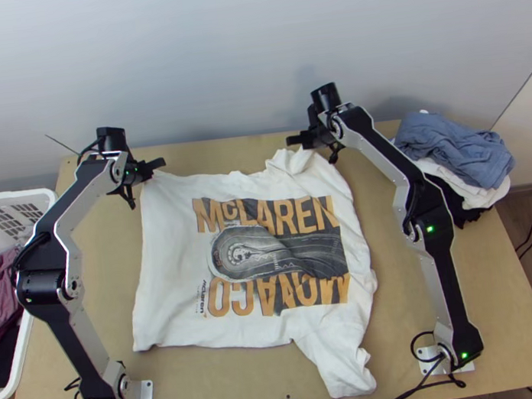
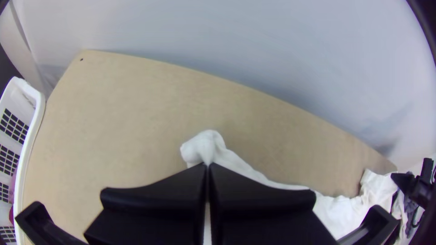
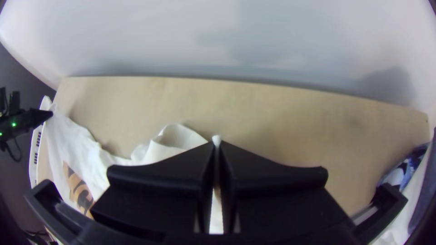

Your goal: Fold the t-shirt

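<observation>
T-shirt point(image 1: 172, 287), near sleeve point(image 1: 337, 364) in top view

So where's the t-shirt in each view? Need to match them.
Top view: t-shirt, spread across the table.
Left wrist view: corner pinched in left end effector, cloth running to right end effector.
Right wrist view: tip pinched in right end effector, cloth running to left one.
Shared landmark: wall behind the table.

We seem to be in a robotics lab: a left arm point(image 1: 59, 284) and a right arm point(image 1: 422, 220) stand on metal plates point(image 1: 145, 395) on a plain wooden table point(image 1: 503, 319), with loose black cables point(image 1: 424, 388) along its near edge and a bare pale wall point(image 1: 249, 47) behind.
</observation>
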`<state>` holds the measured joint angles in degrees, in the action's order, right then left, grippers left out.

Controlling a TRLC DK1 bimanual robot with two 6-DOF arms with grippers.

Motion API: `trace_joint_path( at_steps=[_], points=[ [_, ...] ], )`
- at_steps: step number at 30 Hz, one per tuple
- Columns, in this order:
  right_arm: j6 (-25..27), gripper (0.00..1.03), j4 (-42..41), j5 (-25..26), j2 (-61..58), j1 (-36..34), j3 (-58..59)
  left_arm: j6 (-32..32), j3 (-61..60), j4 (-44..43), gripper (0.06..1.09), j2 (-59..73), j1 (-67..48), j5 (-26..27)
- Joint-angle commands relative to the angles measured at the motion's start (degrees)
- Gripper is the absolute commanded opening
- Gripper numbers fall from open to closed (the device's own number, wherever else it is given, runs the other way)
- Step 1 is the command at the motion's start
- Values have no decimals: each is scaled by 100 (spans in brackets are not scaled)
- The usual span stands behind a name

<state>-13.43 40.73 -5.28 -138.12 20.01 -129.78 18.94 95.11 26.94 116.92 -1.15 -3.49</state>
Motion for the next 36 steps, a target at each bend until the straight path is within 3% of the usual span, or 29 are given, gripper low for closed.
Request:
trace_joint_path(
  at_steps=[1,11,20,27,36],
  points=[
    [113,3,-821,466,58,-217,-83,40,315,-242,10,67,124,-56],
    [86,3,-1357,625,-232,-560,-391,-13,1018,-444,10,542,317,-223],
    [16,3,-1410,625,242,-542,-320,-75,948,-435,10,278,317,-223],
    [51,3,-953,396,1227,-375,805,-312,131,-497,10,-565,317,278],
    [16,3,-830,-184,2949,-129,3266,-725,-1618,-497,10,-2042,361,568]
  ],
)
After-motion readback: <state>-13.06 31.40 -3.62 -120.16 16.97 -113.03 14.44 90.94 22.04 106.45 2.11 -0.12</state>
